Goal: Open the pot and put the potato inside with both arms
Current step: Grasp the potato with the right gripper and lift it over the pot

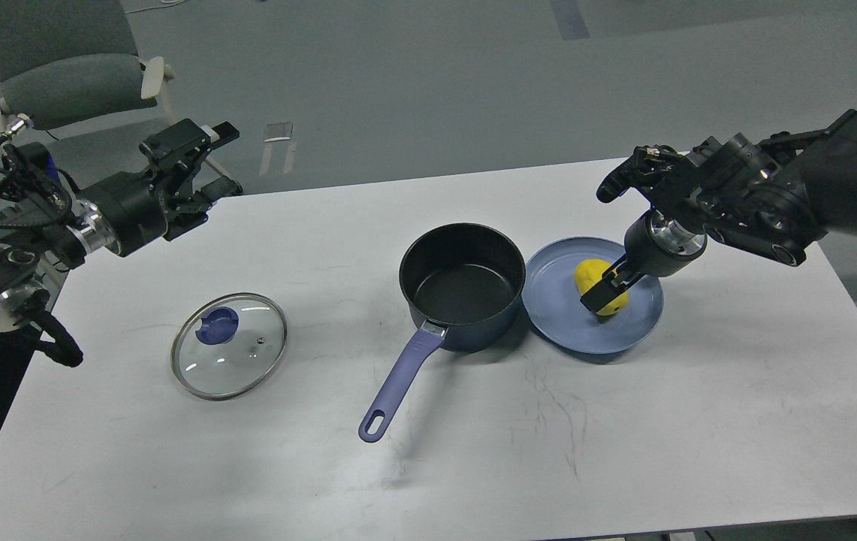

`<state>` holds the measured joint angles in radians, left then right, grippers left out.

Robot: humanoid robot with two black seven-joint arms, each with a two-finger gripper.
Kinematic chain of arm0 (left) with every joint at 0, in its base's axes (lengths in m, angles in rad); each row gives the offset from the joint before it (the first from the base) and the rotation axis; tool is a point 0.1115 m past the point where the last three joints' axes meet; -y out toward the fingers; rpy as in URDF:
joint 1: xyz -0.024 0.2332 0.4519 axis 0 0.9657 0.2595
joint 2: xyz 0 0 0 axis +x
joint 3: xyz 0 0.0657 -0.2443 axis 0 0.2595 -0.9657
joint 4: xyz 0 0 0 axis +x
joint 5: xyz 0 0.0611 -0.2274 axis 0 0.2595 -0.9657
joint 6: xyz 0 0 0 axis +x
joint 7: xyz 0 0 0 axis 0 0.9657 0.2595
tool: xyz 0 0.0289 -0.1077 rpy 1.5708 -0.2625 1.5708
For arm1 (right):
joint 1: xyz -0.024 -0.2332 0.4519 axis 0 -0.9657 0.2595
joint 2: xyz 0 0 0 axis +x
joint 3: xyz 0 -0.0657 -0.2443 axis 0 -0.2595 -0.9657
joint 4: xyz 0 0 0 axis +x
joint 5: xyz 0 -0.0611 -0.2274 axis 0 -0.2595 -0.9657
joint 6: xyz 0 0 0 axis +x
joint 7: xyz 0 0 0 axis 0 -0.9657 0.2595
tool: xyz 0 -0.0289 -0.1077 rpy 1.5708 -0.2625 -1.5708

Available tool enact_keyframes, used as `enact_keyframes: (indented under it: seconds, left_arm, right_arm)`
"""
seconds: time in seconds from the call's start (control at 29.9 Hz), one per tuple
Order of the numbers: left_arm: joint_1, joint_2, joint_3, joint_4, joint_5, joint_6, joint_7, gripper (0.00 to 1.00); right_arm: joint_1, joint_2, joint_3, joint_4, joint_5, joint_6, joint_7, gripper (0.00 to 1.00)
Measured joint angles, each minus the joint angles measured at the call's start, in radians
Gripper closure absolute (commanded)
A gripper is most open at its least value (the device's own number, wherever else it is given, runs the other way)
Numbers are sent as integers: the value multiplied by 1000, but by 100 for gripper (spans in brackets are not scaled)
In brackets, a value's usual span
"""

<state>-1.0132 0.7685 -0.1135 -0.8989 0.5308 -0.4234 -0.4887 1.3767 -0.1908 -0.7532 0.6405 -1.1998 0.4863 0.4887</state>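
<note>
**rob_watcher:** Jaws first: right gripper (607, 291) is pointing down into the plate (556, 323), clamped on the potato (592, 276). Potato looks like it's low over the plate or on it, can't tell which.

**panfan:** And the left?

**rob_watcher:** Left gripper (206, 161) hangs over the far left corner of the surface (698, 421), prongs spread, holding nothing.

**panfan:** Pot status?

**rob_watcher:** Pot (462, 289) sits mid-surface, uncovered, black inside with nothing in it, handle pointing toward the near edge. Its right side touches the plate, or nearly. Lid (229, 346) lies flat well to the left of it, knob up. Chair (60, 68) behind the left arm.
</note>
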Motion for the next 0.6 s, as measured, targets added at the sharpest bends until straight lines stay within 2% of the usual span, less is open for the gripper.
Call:
enact_keyframes:
  seconds: [0.03, 0.1, 0.13, 0.17, 0.2, 0.27, 0.33, 0.37, 0.6]
  left_arm:
    - [0, -1, 0, 0, 0, 0, 0, 2]
    - [0, -3, 0, 0, 1, 0, 0, 2]
    - [0, -3, 0, 0, 1, 0, 0, 2]
    - [0, -3, 0, 0, 1, 0, 0, 2]
    - [0, -3, 0, 0, 1, 0, 0, 2]
    - [0, -3, 0, 0, 1, 0, 0, 2]
    - [0, -3, 0, 0, 1, 1, 0, 2]
    - [0, -3, 0, 0, 1, 1, 0, 2]
    - [0, 0, 0, 0, 1, 2, 0, 2]
  right_arm:
    - [-3, 4, 0, -2, 0, 0, 0, 11]
    - [-8, 10, 0, -8, 0, 0, 0, 29]
    - [-10, 13, -1, -10, 0, 0, 0, 35]
    - [-12, 15, -3, -13, 0, 0, 0, 46]
    - [-12, 15, -4, -14, 0, 0, 0, 46]
    - [-13, 17, -5, -14, 0, 0, 0, 61]
    - [-13, 17, -7, -14, 0, 0, 0, 70]
    - [-13, 17, -7, -14, 0, 1, 0, 73]
    - [31, 7, -6, 2, 3, 2, 0, 74]
